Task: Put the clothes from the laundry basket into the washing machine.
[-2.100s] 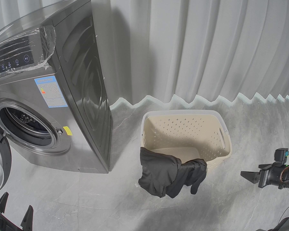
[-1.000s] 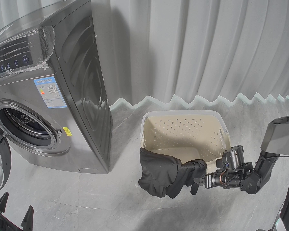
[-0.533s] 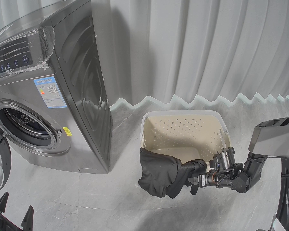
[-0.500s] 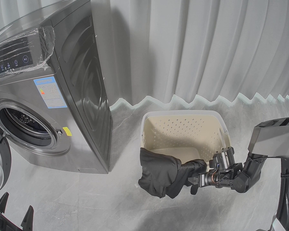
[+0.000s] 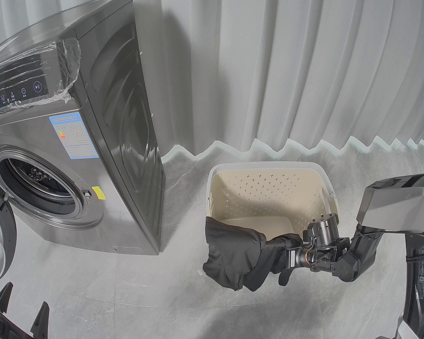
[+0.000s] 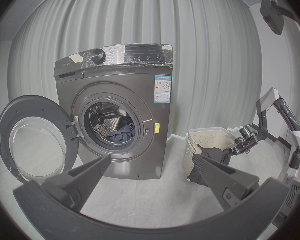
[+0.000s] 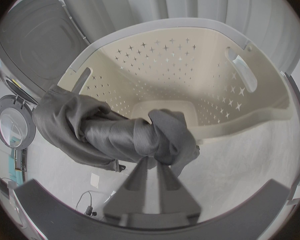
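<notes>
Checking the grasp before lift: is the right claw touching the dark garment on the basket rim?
Touching. The right wrist view shows the right claw with both fingertips pressed into the dark garment, no gap.

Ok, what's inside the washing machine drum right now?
Dark blue clothing lies low in the drum. Whatever sits in the drum's near bottom is hidden behind the opening rim.
</notes>
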Controlling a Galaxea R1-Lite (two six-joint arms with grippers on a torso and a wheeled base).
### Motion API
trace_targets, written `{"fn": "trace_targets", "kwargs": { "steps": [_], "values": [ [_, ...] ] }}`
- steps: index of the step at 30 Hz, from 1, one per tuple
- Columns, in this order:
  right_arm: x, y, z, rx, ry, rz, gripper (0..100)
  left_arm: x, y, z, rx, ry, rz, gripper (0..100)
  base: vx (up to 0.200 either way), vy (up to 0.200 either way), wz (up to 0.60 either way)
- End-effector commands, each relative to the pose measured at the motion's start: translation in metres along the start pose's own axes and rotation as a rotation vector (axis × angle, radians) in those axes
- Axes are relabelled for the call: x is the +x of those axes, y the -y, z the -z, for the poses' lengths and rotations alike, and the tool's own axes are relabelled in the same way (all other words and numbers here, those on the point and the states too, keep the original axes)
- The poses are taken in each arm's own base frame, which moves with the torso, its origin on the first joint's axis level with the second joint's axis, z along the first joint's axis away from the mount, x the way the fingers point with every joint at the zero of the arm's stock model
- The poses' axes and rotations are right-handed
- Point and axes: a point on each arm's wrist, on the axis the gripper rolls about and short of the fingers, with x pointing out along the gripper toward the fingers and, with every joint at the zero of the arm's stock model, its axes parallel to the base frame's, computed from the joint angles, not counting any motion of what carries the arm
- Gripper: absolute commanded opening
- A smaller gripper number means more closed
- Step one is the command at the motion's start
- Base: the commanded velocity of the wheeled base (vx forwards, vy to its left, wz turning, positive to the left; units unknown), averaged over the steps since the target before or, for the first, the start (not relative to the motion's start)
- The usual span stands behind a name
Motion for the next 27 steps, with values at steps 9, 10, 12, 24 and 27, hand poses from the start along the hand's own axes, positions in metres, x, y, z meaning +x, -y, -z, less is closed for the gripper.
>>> {"fn": "trace_targets", "kwargs": {
  "steps": [9,10,12,24,27],
  "values": [
    [-0.041,-0.007,0.003,-0.022,0.013,-0.029,0,0.000,0.000,0.004,-0.002,-0.001,0.000,100,0.000,0.000,0.00],
    [-0.054,-0.011,-0.001,-0.028,0.038,-0.045,0,0.000,0.000,0.004,-0.002,0.000,0.000,100,0.000,0.000,0.00],
    [-0.082,-0.018,-0.009,-0.039,0.088,-0.079,0,0.000,0.000,0.004,-0.002,-0.001,0.000,100,0.000,0.000,0.00],
    [-0.203,-0.045,-0.029,-0.079,0.399,-0.275,0,0.000,0.000,0.004,-0.005,-0.001,0.000,100,0.000,0.000,0.00],
    [-0.218,-0.043,-0.032,-0.075,0.443,-0.287,0,0.000,0.000,0.004,-0.010,-0.001,-0.002,100,0.000,0.000,0.00]
  ]
}}
